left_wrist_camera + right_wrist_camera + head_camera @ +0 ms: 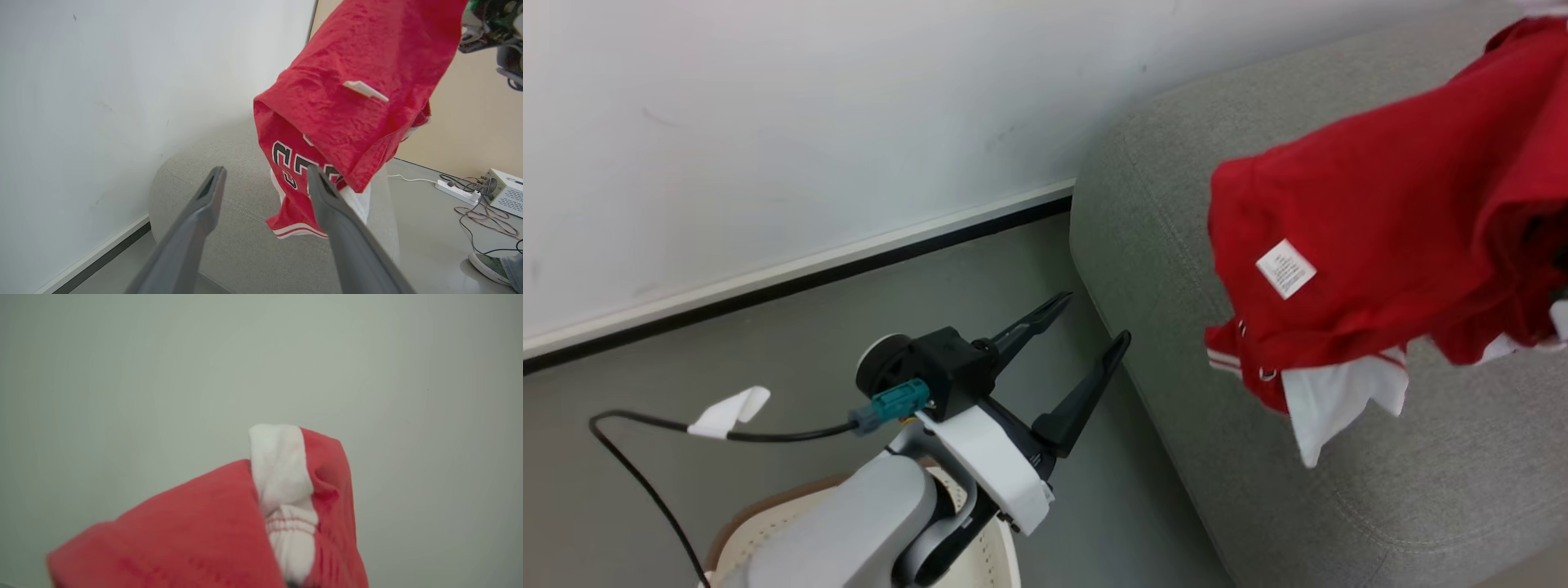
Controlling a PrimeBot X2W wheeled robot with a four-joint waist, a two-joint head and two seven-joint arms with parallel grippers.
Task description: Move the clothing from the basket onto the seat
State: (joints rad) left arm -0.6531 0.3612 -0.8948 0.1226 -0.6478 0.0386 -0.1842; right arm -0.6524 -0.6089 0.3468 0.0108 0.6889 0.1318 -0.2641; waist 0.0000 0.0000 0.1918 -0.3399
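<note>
The red clothing [1380,229] hangs in the air above the grey seat [1160,204], its white care label [1285,268] facing me and white panels drooping below. Its top runs up to my right arm's wrist [490,28]. In the right wrist view the bunched clothing [204,531] covers that gripper's fingers. My left gripper [1093,320] is open and holds nothing, just left of the seat's edge and above the cream basket [760,523], whose brown rim peeks out under my forearm. From the left wrist, the clothing [359,81] dangles beyond the open left gripper [265,171] over the seat [229,228].
A white wall with a dark baseboard [849,261] runs behind the seat. A black cable with a white tag [727,412] trails from my left wrist. On the floor beyond the seat lie a power strip [453,190], a white box [506,192], loose wires and a person's shoe [488,265].
</note>
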